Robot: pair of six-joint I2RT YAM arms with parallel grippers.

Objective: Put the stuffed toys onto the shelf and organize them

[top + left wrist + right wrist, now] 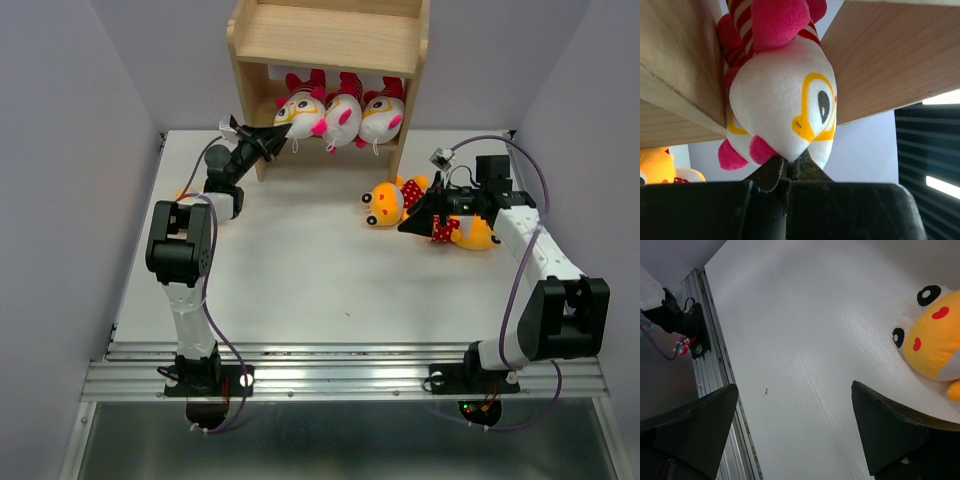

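The wooden shelf (330, 40) stands at the back of the table. Three white-headed stuffed toys (343, 118) lie side by side on its lower tier. My left gripper (283, 135) is shut, its tips pressed against the head of the leftmost white toy (785, 95), beside the shelf's side panel (680, 65). Two yellow toys lie on the table at the right (385, 203) (474, 235). My right gripper (422, 215) hovers between them, open and empty (794, 390), with one yellow toy (935, 340) just off its right finger.
Another yellow toy (183, 196) peeks out behind my left arm near the table's left edge, and one of the two at the right shows low in the left wrist view (655, 167). Grey walls close in both sides. A metal rail (340, 375) runs along the near edge.
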